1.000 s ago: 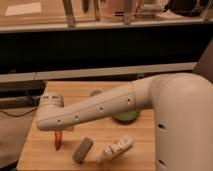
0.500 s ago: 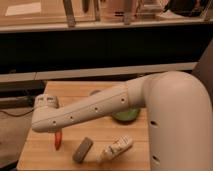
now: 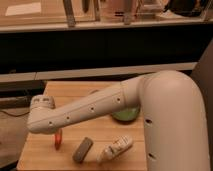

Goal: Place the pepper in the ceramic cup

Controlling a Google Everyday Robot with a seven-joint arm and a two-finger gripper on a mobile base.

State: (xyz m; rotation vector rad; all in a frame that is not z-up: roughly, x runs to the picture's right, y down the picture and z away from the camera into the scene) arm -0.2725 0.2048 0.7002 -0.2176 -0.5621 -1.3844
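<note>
Nearest the bottom edge, a grey block point(image 3: 82, 149) lies on the wooden tabletop point(image 3: 70, 91), slanted, a little left of centre. Just right of it a white bottle point(image 3: 116, 148) lies on its side, also slanted, close to the block but apart from it.

Left of the block, in the lower left of the frame, is the pepper point(image 3: 58, 140), a short red-orange sliver running up and down in the picture. Its upper end passes out of sight under the end of the arm. It is not held but simply lies on the wood.

Directly over the pepper sits the gripper point(image 3: 50, 128), at the left tip of the white arm point(image 3: 100, 107), in the lower left of the frame. It is turned away behind the rounded wrist, so I cannot tell whether it is released or clenched.

The arm slopes across the middle of the frame, from the wrist up to a big white shoulder point(image 3: 170, 125) that fills the right side.

Behind the arm, right of centre, part of a green bowl point(image 3: 125, 116) shows below the elbow, resting on the tabletop.

A small dark rounded edge point(image 3: 93, 92) peeks just above the arm near the centre. Too little shows to say what it is.

Beyond the tabletop runs a pale ledge point(image 3: 100, 72), then a dark band, and at the top a bright counter point(image 3: 45, 20) with upright posts.
</note>
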